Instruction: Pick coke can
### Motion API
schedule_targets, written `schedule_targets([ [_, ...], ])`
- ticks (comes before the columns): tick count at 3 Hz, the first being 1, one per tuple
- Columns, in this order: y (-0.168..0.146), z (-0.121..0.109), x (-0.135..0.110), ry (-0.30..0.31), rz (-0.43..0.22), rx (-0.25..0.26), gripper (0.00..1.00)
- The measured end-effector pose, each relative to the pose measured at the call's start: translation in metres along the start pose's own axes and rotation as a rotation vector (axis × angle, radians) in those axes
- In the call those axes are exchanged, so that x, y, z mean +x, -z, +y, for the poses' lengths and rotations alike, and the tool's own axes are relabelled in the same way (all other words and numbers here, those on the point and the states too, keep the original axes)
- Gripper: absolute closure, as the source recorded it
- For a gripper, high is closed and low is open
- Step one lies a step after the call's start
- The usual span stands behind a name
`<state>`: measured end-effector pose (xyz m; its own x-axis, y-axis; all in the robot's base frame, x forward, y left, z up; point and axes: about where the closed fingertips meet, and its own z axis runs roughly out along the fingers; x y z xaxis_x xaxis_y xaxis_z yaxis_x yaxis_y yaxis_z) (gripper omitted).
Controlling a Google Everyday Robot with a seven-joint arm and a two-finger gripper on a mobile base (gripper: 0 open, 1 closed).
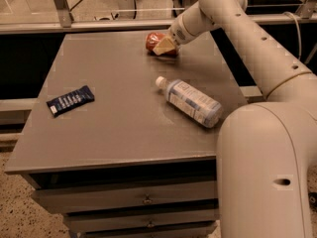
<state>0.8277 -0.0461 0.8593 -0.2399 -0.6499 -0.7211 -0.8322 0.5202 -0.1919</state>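
The coke can (153, 40), red-orange, lies on its side near the far edge of the grey table (119, 113). My gripper (165, 46) reaches in from the right on the white arm, and its pale fingertip (164, 46) covers the can's right part. The can's right end is hidden behind the gripper.
A clear plastic bottle (190, 102) with white cap and pale blue label lies on its side mid-right on the table. A flat dark blue snack packet (70, 100) lies at the left. The arm's large white base (267, 172) fills the right foreground. A rail and glass run behind the table.
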Motion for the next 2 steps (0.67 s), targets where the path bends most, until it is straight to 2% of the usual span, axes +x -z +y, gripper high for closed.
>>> schedule_targets([
  [2,0.0021,-0.0006,-0.0023,0.0,0.0,0.0,0.95],
])
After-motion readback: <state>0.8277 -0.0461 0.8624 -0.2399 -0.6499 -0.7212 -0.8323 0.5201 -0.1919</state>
